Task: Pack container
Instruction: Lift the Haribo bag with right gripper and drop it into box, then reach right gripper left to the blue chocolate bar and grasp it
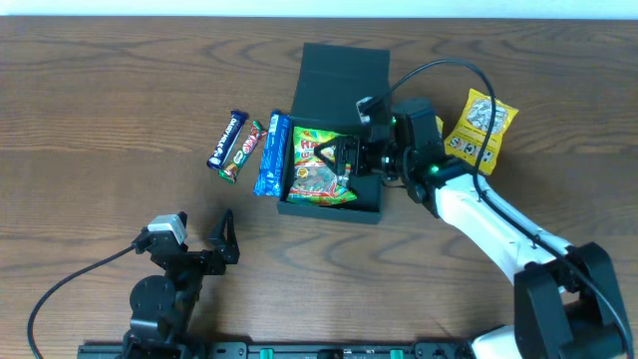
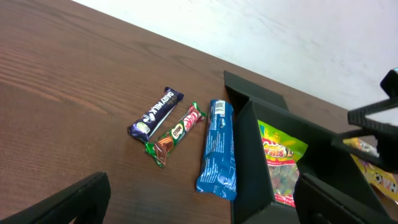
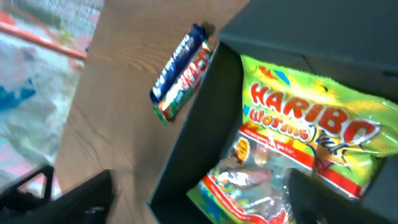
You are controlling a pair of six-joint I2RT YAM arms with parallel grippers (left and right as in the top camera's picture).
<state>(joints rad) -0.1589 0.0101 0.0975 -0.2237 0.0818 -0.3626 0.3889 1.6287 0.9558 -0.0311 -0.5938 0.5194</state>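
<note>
The dark teal container (image 1: 330,210) stands open at the table's middle, its flap lid (image 1: 344,76) lying back. A green Haribo bag (image 1: 319,166) lies inside it. My right gripper (image 1: 346,163) hovers over the box's right half, open, its fingers set wide, one of them over the Haribo bag (image 3: 292,143), with nothing held; in the right wrist view the gripper (image 3: 208,202) looks down over the container wall (image 3: 193,143). My left gripper (image 1: 221,239) stands open near the front left, empty, facing the candy bars.
Left of the box lie a purple Dairy Milk bar (image 1: 226,138), a green and red bar (image 1: 242,152) and a blue packet (image 1: 271,153), side by side. A yellow snack packet (image 1: 481,127) lies right of the box, behind the right arm.
</note>
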